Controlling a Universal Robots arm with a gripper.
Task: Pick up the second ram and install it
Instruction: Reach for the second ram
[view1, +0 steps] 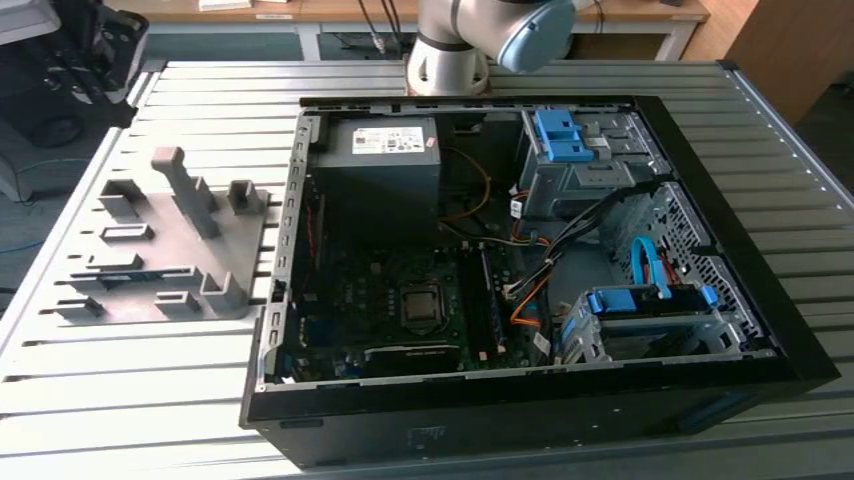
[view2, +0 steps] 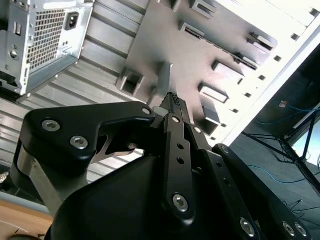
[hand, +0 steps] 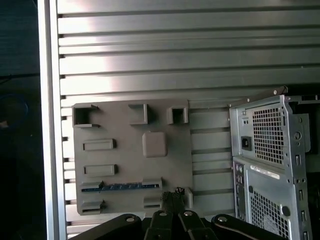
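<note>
Ram (hand: 121, 186) is noted in the first wrist view, seated in a slot in the fixture's (hand: 132, 162) edge row, between two of its raised blocks; it is untouched.

Long axis: it is laid along that fixture edge; one end is pointed toward the case (hand: 267, 150), which stands beside the fixture on the table (hand: 175, 55).

Gripper (hand: 173, 194): it is held above the same fixture edge, judged well clear of it; the tips are drawn narrow, close together, and nothing is held between them.

Key relation: the tips are placed just past the ram's case-side end; the ram is therefore offset along its own length from the gripper, away from the case, not under it.

The two fingers are seen side by side along the ram's axis; the closing line is judged to run lengthwise to the ram, not across its thin faces.

In the exterior view the fixture (view1: 167, 262) is recorded beside the opened case (view1: 534, 250).
</note>
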